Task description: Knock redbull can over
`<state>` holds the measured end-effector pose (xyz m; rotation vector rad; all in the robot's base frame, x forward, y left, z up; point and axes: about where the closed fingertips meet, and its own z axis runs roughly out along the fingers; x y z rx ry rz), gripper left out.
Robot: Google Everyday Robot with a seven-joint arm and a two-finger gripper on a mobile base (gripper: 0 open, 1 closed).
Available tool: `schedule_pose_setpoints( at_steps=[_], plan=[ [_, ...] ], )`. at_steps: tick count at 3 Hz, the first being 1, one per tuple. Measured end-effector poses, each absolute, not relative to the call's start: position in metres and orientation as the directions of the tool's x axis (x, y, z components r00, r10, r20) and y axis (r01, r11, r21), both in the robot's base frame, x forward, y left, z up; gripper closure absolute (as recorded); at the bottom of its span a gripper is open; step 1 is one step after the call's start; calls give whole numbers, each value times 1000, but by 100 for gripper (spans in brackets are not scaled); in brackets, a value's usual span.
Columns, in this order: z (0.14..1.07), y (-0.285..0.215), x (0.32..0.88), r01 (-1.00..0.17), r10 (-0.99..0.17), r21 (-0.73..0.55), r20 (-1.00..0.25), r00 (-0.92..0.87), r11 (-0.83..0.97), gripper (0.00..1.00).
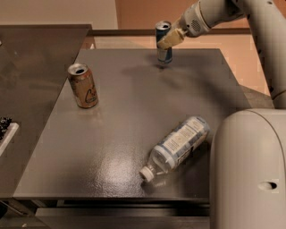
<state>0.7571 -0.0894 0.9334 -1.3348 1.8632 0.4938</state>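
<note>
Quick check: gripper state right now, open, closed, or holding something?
Gripper: against the upper part of the redbull can, near the far edge of the table; open or closed cannot be told.

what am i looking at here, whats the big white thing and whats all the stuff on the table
The white thing is a robot: the rounded body at lower right sits on a mobile base, and its one arm reaches across the top of the picture. There is a single camera view, looking down on a grey table; where the camera is mounted is not known. At the arm's end is the gripper, the robot's "hand", against the upper part of the redbull can at the far edge. That can is upright, not yet knocked over. On the table are a tan can standing at left and a plastic bottle lying on its side near the front. The redbull can is lifted just off the table.
</note>
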Motion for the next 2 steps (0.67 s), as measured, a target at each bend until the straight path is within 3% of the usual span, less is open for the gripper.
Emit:
schedule_pose_setpoints(
  at_steps=[2],
  plan=[
    [944,-120,718,-937,-781,-131,-595,-187,324,100]
  ],
)
